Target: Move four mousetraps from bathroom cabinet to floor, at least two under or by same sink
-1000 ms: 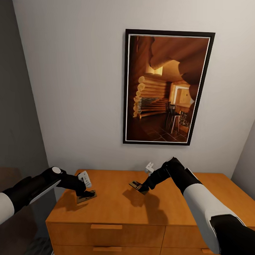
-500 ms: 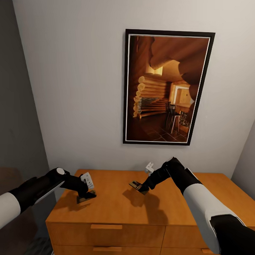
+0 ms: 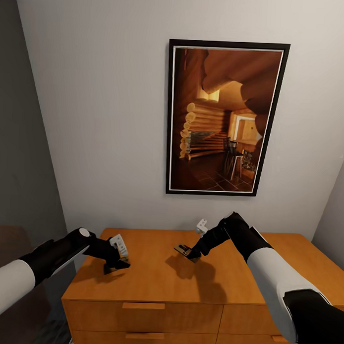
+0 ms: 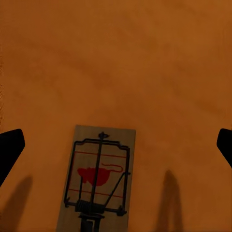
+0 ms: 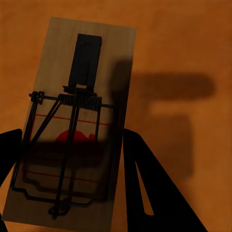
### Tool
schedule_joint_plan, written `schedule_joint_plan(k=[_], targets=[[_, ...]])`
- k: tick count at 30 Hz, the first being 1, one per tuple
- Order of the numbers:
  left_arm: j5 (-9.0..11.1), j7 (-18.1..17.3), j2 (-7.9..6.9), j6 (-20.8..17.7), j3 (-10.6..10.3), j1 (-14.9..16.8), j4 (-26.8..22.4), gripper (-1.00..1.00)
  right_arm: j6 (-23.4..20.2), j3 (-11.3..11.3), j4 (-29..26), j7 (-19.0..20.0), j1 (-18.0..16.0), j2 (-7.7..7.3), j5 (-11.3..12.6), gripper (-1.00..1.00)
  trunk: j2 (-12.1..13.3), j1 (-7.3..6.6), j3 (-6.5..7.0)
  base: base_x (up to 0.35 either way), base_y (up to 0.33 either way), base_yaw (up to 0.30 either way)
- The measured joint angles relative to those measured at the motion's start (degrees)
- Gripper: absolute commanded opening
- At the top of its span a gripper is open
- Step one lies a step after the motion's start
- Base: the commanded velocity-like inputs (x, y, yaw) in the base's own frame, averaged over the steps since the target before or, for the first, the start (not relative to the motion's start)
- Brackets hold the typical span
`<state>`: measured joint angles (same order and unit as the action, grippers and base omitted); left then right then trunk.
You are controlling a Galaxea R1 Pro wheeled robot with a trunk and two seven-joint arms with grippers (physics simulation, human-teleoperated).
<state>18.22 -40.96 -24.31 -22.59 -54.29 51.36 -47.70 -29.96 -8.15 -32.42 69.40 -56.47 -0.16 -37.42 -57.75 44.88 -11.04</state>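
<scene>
The cabinet [image 3: 168, 281] is orange-brown wood with a smooth flat top and bar handles on its drawer fronts, standing against the wall. One mousetrap [image 4: 96, 176] lies flat on the top toward its 9 o'clock edge: a tan rectangular board with a dark wire frame, a spring coil at one end and a red mark in the middle, nothing touching its sides in the left wrist view. A second mousetrap [image 5: 72, 125] of the same make sits near the middle of the top, slightly toward 12 o'clock, with a dark tab at its far end; it is tilted up off the wood and casts a shadow there.
</scene>
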Motion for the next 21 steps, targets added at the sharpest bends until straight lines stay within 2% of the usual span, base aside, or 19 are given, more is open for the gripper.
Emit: schedule_joint_plan(k=[8, 16, 21], targets=[[0.0, 0.1, 0.38, 0.1, 0.8, 0.1, 1.8, 1.0, 0.0, 0.0, 0.0, 0.0, 0.0, 0.0, 0.0, -1.0, 0.0, 0.0, 0.0, 0.0, 0.0, 0.0], [-0.1, 0.1, 1.61, 0.3, 1.0, 0.3, 5.6, 1.0, 0.0, 0.0, 0.0, 0.0, 0.0, 0.0, 0.0, -1.0, 0.0, 0.0, 0.0, 0.0, 0.0, 0.0], [-1.0, 0.1, 1.84, 0.3, 1.1, 0.4, 6.5, 1.0, 0.0, 0.0, 0.0, 0.0, 0.0, 0.0, 0.0, -1.0, 0.0, 0.0, 0.0, 0.0, 0.0, 0.0]])
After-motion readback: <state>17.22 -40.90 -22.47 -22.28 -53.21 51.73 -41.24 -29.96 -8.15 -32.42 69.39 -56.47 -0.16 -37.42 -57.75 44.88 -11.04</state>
